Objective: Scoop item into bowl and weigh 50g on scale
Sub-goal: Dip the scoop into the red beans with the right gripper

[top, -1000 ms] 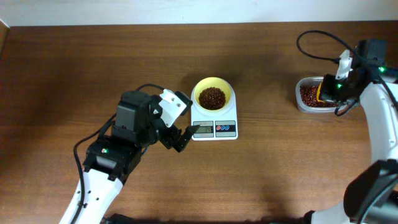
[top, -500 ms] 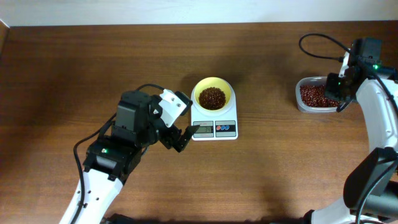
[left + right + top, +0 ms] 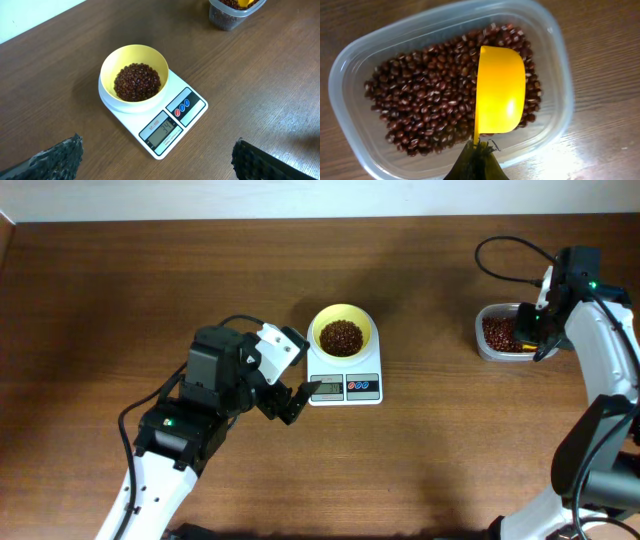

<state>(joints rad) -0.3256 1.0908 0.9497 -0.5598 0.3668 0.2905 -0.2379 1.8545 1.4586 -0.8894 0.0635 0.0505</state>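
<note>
The pale yellow bowl (image 3: 342, 333) (image 3: 134, 78) sits on the white scale (image 3: 345, 383) (image 3: 167, 121) at the table's middle, with a heap of red-brown beans (image 3: 137, 82) in it. My left gripper (image 3: 293, 394) (image 3: 157, 162) hovers just left of the scale's display, open and empty. At the right, my right gripper (image 3: 531, 332) (image 3: 478, 159) is shut on the handle of a yellow scoop (image 3: 499, 91). The scoop is turned on its side over the beans (image 3: 427, 90) in the clear plastic container (image 3: 505, 332) (image 3: 350, 65).
A black cable (image 3: 505, 250) loops in the air from my right arm. The container also shows at the top edge of the left wrist view (image 3: 235, 12). Brown wooden table (image 3: 120, 290) runs to a pale wall at the back.
The right gripper has shifted slightly over the container, with the scoop in it, ending above the beans. The left arm, bowl and scale have not moved.
</note>
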